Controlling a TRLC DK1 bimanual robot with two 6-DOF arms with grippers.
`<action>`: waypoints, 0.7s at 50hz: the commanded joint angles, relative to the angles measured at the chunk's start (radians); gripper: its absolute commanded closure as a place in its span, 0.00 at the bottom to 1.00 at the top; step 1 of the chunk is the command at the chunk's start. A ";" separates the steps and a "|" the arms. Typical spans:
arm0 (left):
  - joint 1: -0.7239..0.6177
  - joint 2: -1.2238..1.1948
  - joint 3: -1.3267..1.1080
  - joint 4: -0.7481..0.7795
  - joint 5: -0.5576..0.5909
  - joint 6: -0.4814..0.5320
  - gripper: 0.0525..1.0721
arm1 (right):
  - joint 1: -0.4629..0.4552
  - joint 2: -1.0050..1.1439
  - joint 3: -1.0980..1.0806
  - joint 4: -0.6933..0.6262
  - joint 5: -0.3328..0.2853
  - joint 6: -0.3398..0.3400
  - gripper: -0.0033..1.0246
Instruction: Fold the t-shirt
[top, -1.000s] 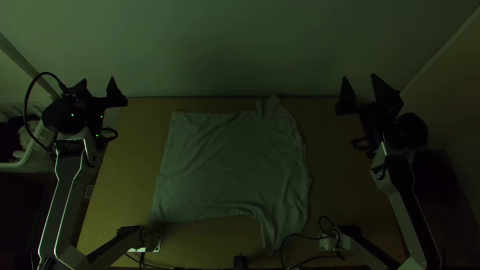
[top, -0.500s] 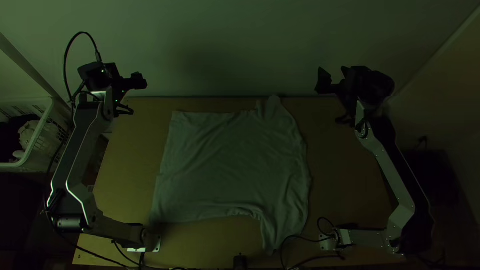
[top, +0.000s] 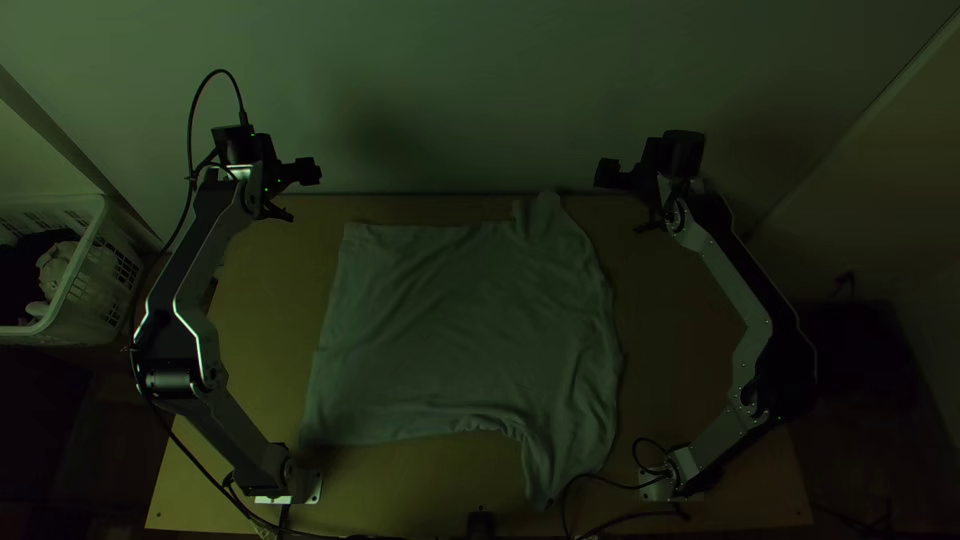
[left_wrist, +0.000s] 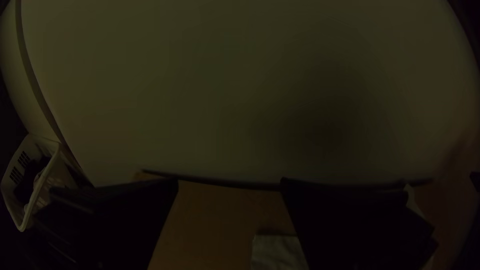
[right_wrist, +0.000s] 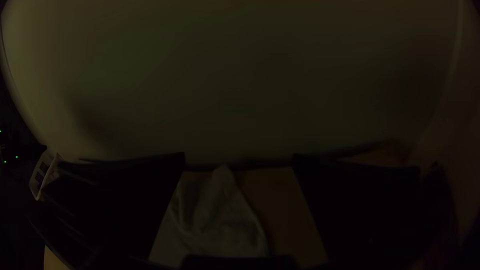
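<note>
Drifting inward: left end effector (top: 268, 160), right end effector (top: 650, 162)

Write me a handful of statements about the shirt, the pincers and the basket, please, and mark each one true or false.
1. The pale cloth t-shirt lies spread out on the light wooden table. True.
2. The right arm's flat-fingered black pincer grips the shirt. False: it stands open, apart from the cloth.
3. The left arm's flat-fingered black pincer is open. True.
4. The white plastic basket stands to the right of the table in the top view. False: it is on the left.
5. The shirt has wrinkles in it. True.
</note>
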 joint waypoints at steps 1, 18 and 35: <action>-0.007 0.055 0.044 -0.024 0.001 -0.021 0.04 | 0.018 0.047 0.040 -0.021 0.007 0.051 0.04; -0.019 0.218 0.136 -0.170 -0.002 -0.021 0.04 | 0.045 0.237 0.219 -0.306 0.000 0.054 0.04; -0.071 0.307 0.147 -0.228 -0.003 -0.010 0.06 | 0.054 0.297 0.254 -0.337 -0.001 0.073 0.04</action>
